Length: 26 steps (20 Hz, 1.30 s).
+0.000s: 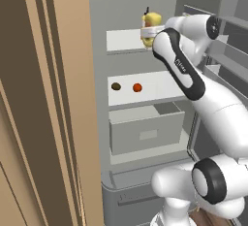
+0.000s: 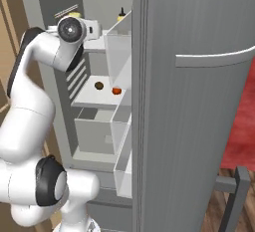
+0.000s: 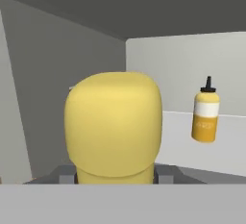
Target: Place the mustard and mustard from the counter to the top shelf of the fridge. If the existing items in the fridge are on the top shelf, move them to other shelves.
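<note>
My gripper [image 3: 114,174] is shut on the squat mustard jar, whose yellow lid [image 3: 113,122] fills the middle of the hand view. In the left base view the jar [image 1: 154,19] and gripper [image 1: 149,32] are in front of the fridge opening, at the height of the top shelf [image 1: 123,40]. The taller mustard bottle [image 3: 205,116] with its dark nozzle stands on that white shelf, further in and to the jar's right; it also shows in the right base view [image 2: 121,13]. The small orange-red ball [image 1: 137,88] and the dark brown lump [image 1: 116,86] lie on the middle shelf.
Below the middle shelf sits the pale grey drawer box [image 1: 145,133]. The open fridge door [image 2: 199,101] with its racks stands close on the right. A tan cabinet panel [image 1: 48,99] borders the fridge on the left.
</note>
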Tool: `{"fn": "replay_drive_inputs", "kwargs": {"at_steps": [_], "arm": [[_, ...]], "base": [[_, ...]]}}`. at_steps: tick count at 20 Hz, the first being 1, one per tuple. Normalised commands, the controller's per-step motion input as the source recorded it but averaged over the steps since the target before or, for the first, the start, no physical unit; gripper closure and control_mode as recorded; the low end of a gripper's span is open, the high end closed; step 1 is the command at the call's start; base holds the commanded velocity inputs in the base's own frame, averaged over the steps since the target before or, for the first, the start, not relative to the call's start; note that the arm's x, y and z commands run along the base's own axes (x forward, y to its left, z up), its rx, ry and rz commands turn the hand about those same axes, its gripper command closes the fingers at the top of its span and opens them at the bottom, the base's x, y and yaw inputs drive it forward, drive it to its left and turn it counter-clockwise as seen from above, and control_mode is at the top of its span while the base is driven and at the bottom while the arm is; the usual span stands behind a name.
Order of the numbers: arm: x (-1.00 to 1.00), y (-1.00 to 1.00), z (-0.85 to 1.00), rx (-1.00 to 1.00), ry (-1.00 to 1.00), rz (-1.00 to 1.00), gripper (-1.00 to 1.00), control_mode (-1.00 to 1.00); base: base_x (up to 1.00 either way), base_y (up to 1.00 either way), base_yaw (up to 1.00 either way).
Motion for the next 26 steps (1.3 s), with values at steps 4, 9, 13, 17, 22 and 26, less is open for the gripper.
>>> {"fn": "replay_drive_inputs", "kwargs": {"at_steps": [4, 9, 13, 17, 22, 26], "arm": [[0.38, 0.00, -0.23, 0.00, 0.00, -0.06, 1.00, -1.00], [0.34, 0.00, -0.24, 0.00, 0.00, -0.05, 1.00, -1.00], [0.38, 0.02, -0.01, 0.02, 0.00, -0.07, 1.00, -1.00], [0.37, 0.02, 0.00, 0.03, 0.00, -0.08, 1.00, -1.00], [0.42, 0.06, 0.00, 0.04, 0.00, -0.07, 1.00, -1.00], [0.38, 0.04, -0.07, 0.04, 0.03, -0.06, 1.00, -1.00]], "base": [[0.00, 0.00, 0.00], [0.00, 0.00, 0.00], [0.00, 0.00, 0.00], [0.00, 0.00, 0.00], [0.00, 0.00, 0.00], [0.00, 0.00, 0.00]]}}
